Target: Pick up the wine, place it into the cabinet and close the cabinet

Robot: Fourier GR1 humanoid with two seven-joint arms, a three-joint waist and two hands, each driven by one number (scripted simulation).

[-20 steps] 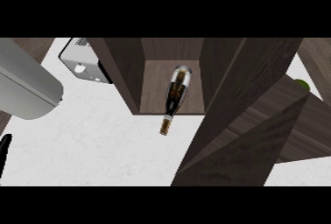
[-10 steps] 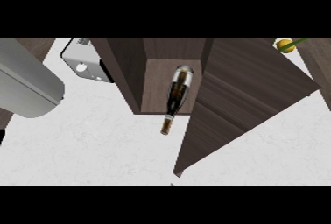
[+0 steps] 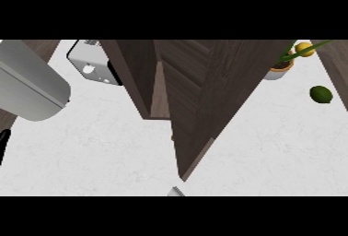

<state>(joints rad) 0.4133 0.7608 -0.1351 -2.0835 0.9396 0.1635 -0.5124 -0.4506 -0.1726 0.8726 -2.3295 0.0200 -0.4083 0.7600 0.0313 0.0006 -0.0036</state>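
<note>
You see the cabinet (image 3: 136, 69) from steeply above, and its dark wooden door (image 3: 211, 92) stands across almost the whole opening, leaving only a narrow strip of the inside showing just beside the cabinet's left wall. You cannot see the wine anywhere; if it is in the cabinet, the door hides it.

Left of the cabinet a grey rounded object stands on the white counter (image 3: 102, 152). Below this object, at the view's left edge and well apart from the cabinet, only a black sliver of the left hand (image 3: 2, 147) shows, and you cannot tell whether it is open or closed. The right hand is out of view.

A white appliance (image 3: 92, 69) sits touching or just beside the cabinet's left wall. Right of the cabinet stand a potted plant (image 3: 279, 71), a yellow fruit (image 3: 304, 48) and a green fruit (image 3: 321, 94).
</note>
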